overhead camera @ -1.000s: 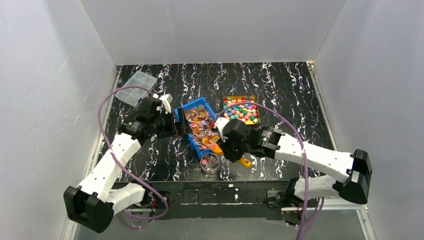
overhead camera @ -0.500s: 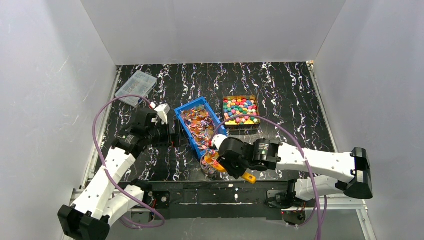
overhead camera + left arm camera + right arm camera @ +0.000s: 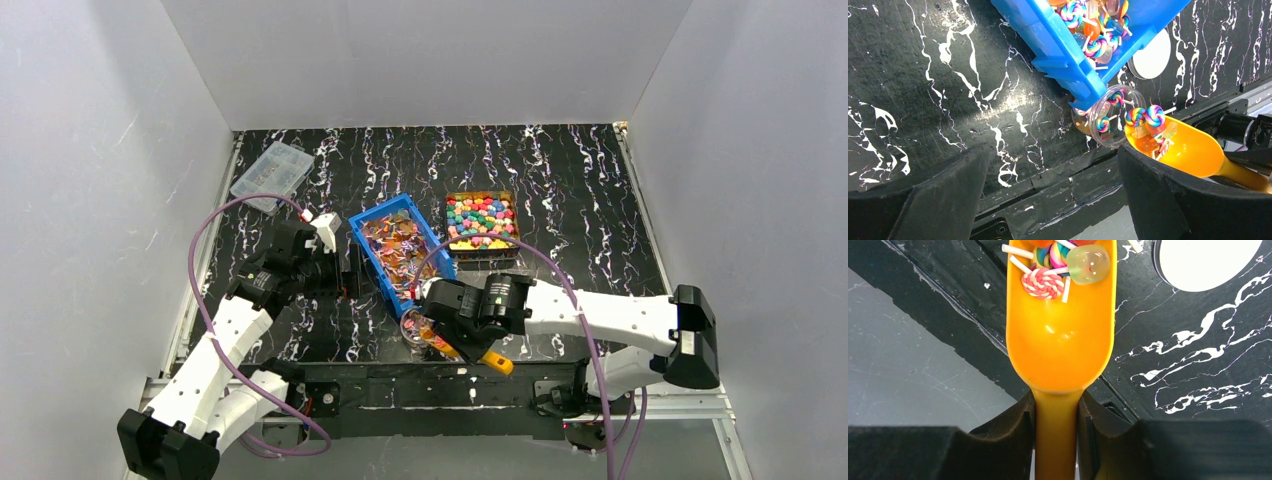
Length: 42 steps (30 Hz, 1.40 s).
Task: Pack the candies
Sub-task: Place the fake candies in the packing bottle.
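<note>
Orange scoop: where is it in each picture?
Top view: the orange scoop is near the bottom middle, its front at the clear jar.
Left wrist view: the scoop is at the lower right, beside the jar.
Right wrist view: the scoop fills the middle, up to the top edge.
Shared landmark: the swirly lollipops at the scoop's front.

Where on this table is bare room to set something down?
Free: the far strip of table behind the blue bin and candy tray, and the patch right of that tray. Crowded: the near edge around the jar and orange scoop.
</note>
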Available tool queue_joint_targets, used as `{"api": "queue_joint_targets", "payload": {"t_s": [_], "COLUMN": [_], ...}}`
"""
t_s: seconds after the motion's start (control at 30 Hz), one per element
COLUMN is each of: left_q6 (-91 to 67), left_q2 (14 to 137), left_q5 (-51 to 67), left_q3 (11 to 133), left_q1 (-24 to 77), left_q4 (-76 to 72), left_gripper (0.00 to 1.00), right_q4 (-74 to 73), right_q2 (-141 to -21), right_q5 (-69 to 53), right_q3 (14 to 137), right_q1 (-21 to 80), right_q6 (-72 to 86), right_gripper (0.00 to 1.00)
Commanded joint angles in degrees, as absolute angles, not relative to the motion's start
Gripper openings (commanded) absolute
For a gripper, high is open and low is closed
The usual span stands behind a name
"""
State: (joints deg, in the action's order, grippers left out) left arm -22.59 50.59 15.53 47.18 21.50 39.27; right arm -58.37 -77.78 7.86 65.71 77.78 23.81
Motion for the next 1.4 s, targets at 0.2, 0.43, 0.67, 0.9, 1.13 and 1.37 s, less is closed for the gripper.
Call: {"api": "queue_joint_targets", "payload": {"t_s": [0.2, 0.43, 0.67, 0.9, 1.13, 1.37], "left_q6": [-21.6, -21.6, -21.5, -21.5, -21.5, -21.5], "left_q2": [49.0, 46.8, 44.9, 43.7, 43.1, 42.6], "left_q5": [14.4, 14.2, 13.5, 13.5, 13.3, 13.3], "left_q3": [46.7, 46.2, 46.0, 45.7, 45.6, 45.5], "left_q1": [21.6, 21.5, 21.5, 21.9, 22.7, 23.2], "left_q4": [40.3, 40.6, 40.8, 40.9, 40.9, 40.9], "left_gripper": [0.98, 0.98, 0.98, 0.98, 0.98, 0.98], "right_q4": [-68.0, -74.5, -79.6, -81.4, -81.5, -81.4], "right_q2": [-85.2, -90.8, -94.9, -96.6, -96.1, -95.2], "right_q5": [6.9, 6.5, 5.7, 3.7, 0.6, -2.9], "right_q3": [77.1, 83.4, 88.5, 92.2, 92.3, 93.3], "right_q1": [78.1, 78.1, 77.7, 76.5, 74.3, 72.0], "right_q6": [25.4, 25.1, 25.0, 26.2, 27.6, 28.5], "right_gripper": [0.01, 0.01, 0.01, 0.01, 0.01, 0.01]}}
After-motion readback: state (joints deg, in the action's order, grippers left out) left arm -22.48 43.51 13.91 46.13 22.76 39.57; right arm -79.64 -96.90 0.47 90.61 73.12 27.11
